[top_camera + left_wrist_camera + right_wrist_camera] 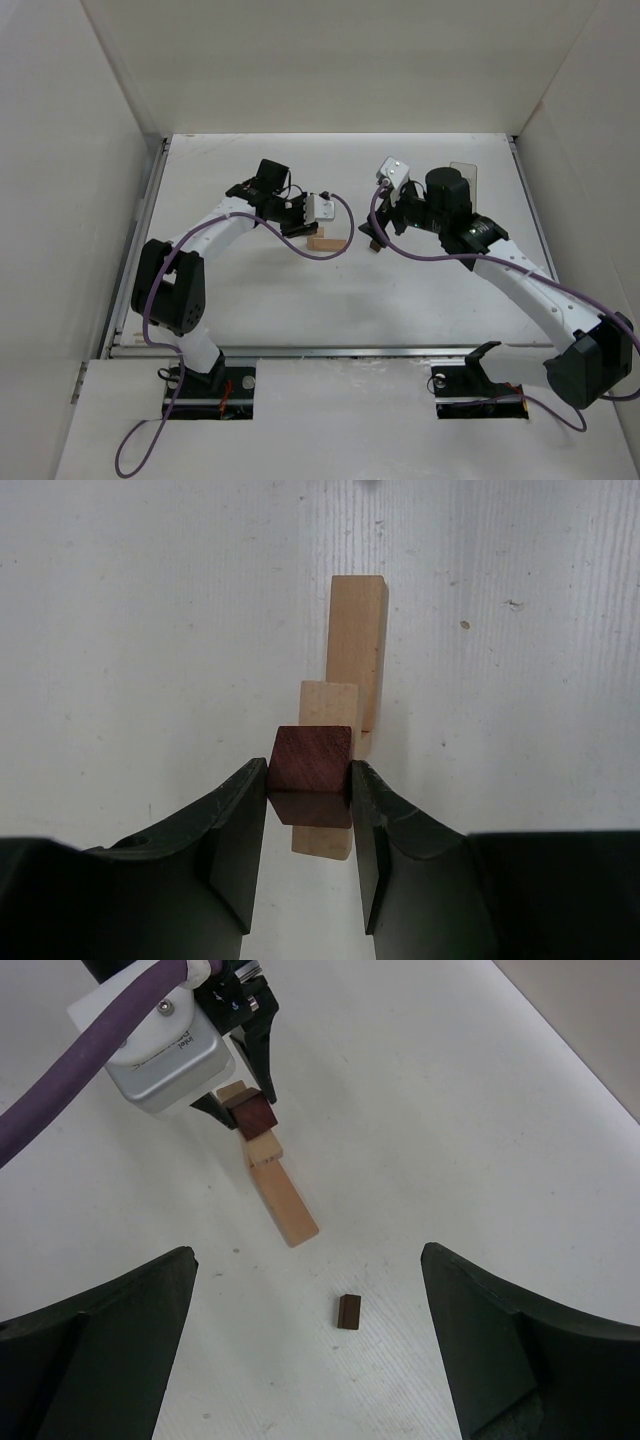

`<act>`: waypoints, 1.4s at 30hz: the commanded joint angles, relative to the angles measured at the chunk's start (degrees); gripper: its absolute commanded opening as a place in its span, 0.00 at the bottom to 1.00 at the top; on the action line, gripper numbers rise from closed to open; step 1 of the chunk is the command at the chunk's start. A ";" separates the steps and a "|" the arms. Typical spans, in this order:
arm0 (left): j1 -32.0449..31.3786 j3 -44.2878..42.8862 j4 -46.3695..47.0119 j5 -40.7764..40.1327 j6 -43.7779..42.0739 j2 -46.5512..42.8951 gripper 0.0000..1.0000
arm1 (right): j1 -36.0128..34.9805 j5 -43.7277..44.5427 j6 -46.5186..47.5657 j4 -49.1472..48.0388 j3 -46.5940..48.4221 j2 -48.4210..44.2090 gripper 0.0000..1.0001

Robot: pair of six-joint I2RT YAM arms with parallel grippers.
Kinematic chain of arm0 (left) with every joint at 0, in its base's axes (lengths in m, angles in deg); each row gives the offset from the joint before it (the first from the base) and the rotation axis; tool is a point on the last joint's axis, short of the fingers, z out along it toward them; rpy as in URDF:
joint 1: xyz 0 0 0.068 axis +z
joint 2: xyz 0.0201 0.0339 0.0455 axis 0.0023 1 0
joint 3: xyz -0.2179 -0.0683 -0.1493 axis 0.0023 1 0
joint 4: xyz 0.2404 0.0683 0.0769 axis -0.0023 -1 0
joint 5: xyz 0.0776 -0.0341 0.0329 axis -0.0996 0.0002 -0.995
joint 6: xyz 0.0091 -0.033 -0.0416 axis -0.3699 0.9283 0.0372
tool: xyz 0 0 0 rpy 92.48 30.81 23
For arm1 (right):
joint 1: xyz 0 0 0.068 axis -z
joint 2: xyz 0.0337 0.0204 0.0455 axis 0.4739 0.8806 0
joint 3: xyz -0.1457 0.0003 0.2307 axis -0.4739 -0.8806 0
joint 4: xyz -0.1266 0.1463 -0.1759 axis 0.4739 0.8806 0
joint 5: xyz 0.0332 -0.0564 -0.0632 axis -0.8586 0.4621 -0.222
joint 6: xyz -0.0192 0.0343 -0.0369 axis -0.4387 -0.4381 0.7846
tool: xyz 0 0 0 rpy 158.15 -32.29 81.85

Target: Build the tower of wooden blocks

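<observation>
Nearest me, the strip of desk (330,320) between the two arm bases lay bare, so either arm had room to swing across in front without brushing anything.

A little further in, the right tool (308,1255) hung released, its jaws spread wide above a small dark piece (348,1312) lying alone on the desk. I judged it was placed there to take that piece next while keeping out of its partner's way.

Just left of that piece lay the long tan bar (288,1205), flat on the desk. The short tan bar (264,1150) sat at its far end, seemingly resting on it, though no view settled that.

Over the short bar the left tool (310,780) was clenched on the dark block (312,758). It pinched the two side faces, so the underside was left free for setting down. The block hung close above the tan wood, and I could not tell whether it touched.

The two tools were near each other over mid-desk, so that gap looked like the tight spot. Past the stack the desk ran open to the back wall (340,70), and the side walls (60,200) stood well apart from both arms.
</observation>
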 commanded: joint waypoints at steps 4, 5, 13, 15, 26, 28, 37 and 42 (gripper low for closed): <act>-0.25 -2.02 -2.27 1.33 -0.83 0.12 0.05 | 0.32 -0.72 -0.11 -2.63 0.88 -0.08 1.00; -0.25 -1.49 -2.27 1.33 -1.36 0.12 0.05 | 0.32 -0.72 -0.11 -2.63 0.88 0.44 1.00; -0.25 -1.49 -1.13 1.33 -0.14 0.12 0.05 | 0.32 -1.25 -0.11 -2.63 0.88 0.45 1.00; -0.25 -1.49 -1.12 1.33 -0.13 0.12 0.07 | 0.32 -1.25 -0.11 -2.63 0.88 0.45 1.00; -0.25 -0.96 -0.60 0.80 0.48 0.12 0.11 | 0.32 -1.25 -0.11 -2.63 0.88 0.45 1.00; -0.25 -0.96 -0.60 0.80 0.48 0.12 0.12 | 0.32 -1.25 -0.11 -2.63 0.88 0.45 1.00; -0.25 -0.96 -0.60 0.80 0.48 0.12 0.18 | 0.84 -1.25 -0.11 -2.63 0.88 0.45 1.00; -0.25 -0.96 -0.60 0.28 0.48 0.12 0.20 | 0.84 -1.25 -0.11 -2.63 0.88 0.45 1.00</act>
